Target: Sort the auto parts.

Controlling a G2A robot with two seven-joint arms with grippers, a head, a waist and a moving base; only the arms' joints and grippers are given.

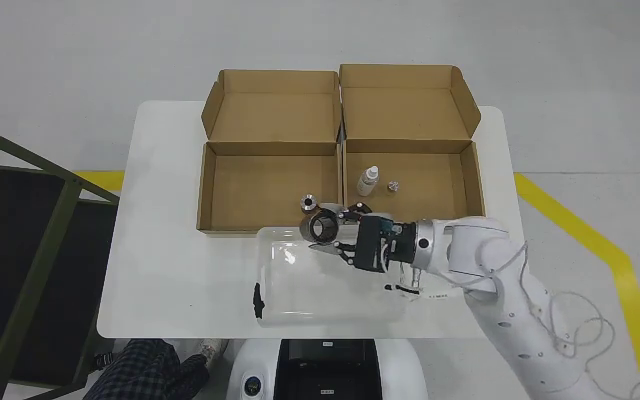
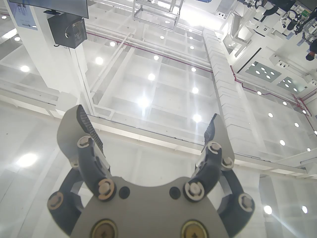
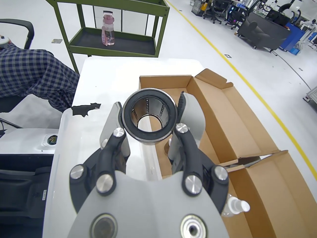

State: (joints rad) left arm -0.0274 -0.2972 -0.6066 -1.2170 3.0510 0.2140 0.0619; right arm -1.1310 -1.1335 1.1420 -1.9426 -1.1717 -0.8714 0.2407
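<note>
My right gripper (image 3: pixel 149 115) (image 1: pixel 335 232) is shut on a metal bearing sleeve (image 3: pixel 149 118) (image 1: pixel 325 227) with black end rings, held just in front of the near wall of the left cardboard box (image 1: pixel 250 190). A small metal part (image 1: pixel 307 203) lies inside that box near its front right corner. In the right cardboard box (image 1: pixel 440 190) lie a small white spray bottle (image 1: pixel 368 181) (image 3: pixel 235 206) and a small metal fitting (image 1: pixel 393 186). My left gripper (image 2: pixel 148 127) is open and points up at the ceiling, with nothing between its fingers.
A clear plastic tray (image 1: pixel 300 290) lies on the white table (image 1: pixel 160 260) under the right arm, with a black scrap (image 1: pixel 258 298) at its left edge. A green cart (image 3: pixel 111 20) and a seated person's checked trouser leg are beside the table.
</note>
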